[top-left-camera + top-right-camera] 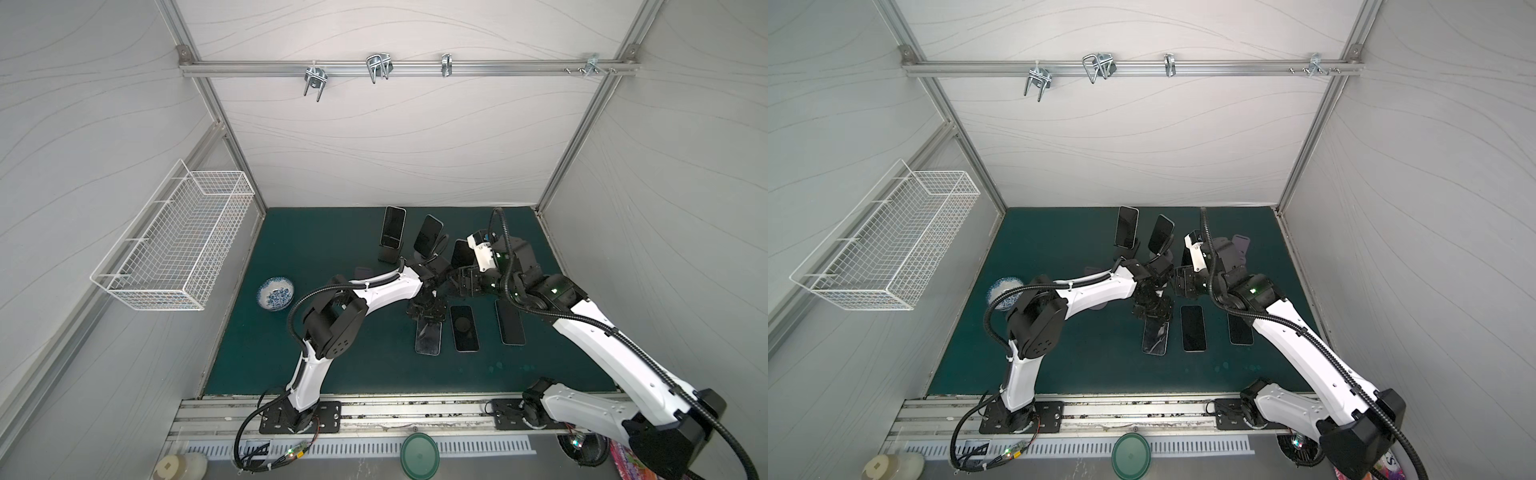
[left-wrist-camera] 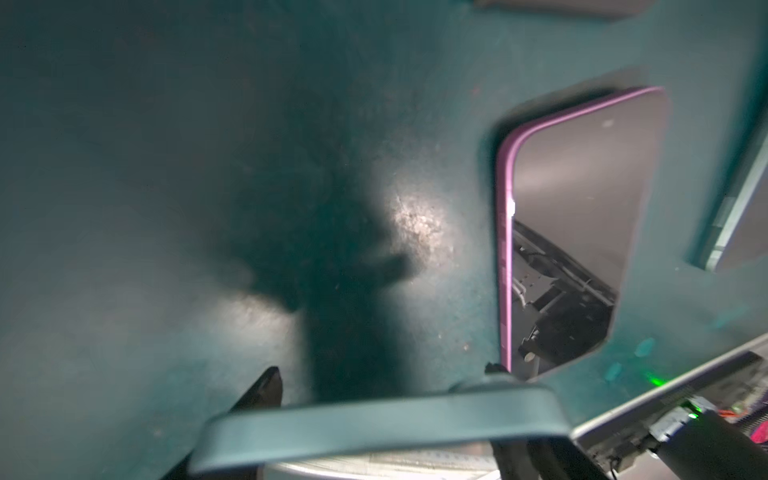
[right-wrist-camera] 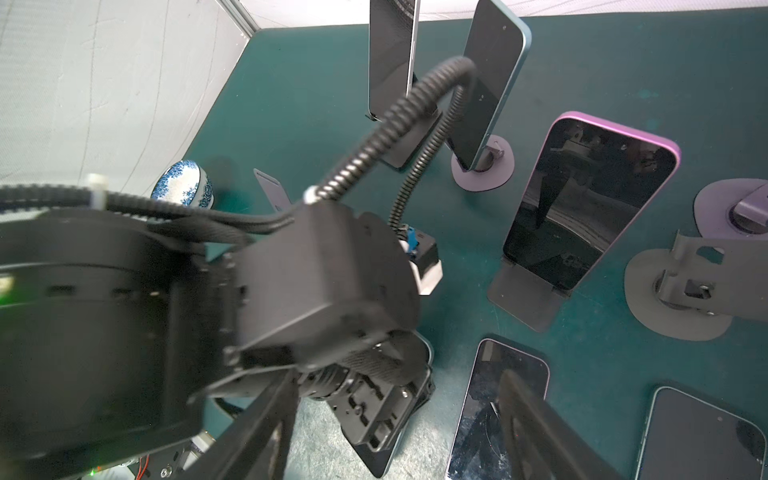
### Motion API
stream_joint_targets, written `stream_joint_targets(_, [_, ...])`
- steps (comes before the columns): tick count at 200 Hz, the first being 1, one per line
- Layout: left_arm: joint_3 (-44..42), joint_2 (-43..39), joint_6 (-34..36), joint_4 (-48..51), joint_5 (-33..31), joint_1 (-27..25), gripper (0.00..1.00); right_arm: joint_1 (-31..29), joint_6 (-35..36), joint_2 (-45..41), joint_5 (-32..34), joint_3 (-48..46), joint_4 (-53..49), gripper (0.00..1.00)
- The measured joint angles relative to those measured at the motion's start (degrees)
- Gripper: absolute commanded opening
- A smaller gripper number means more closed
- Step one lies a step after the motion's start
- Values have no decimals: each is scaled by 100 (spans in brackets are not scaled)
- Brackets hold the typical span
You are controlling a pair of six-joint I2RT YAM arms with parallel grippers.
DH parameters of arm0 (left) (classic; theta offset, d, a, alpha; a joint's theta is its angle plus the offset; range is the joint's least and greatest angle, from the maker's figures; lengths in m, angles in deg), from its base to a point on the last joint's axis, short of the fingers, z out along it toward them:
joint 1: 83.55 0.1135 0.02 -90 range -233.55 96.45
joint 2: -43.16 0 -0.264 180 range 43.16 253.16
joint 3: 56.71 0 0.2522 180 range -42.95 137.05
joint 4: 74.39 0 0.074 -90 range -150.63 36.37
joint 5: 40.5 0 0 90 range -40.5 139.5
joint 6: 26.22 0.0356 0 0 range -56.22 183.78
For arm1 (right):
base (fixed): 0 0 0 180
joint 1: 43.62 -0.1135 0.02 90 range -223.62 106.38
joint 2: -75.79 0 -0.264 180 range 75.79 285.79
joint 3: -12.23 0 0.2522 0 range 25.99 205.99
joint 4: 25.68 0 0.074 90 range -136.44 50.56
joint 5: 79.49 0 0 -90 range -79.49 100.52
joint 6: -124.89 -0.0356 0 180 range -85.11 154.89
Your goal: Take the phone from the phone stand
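**Phone (image 1: 428, 340) set-down**

In both top views my left gripper (image 1: 428, 316) sits low, near-centre, to lay the phone flat on the mat (image 1: 332, 353). Left wrist: jaws pinch its teal edge. Right wrist: right gripper (image 3: 397, 376) spread, empty, ready for the pink phone (image 3: 590, 199).

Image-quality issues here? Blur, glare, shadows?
Left wrist view: dim, arm shadow and glare patch on the dark green mat, teal-edged phone up close smeared. Right wrist view: black left-arm wrist housing blurred. Both top views: sharp, evenly lit.
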Motion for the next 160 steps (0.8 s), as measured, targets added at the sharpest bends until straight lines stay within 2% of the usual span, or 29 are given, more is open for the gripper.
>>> stream_joint_targets(42, [304,350,-13,350,-48,0,59,0,-24,0,-63,-20,2,77])
stream_joint_targets(72, [313,385,-74,522,-74,0,64,0,-52,-28,-66,-83,11,78])
stream_joint_targets(160, [481,538,-138,669,-61,28,70,46,-7,-140,-59,-125,9,80])
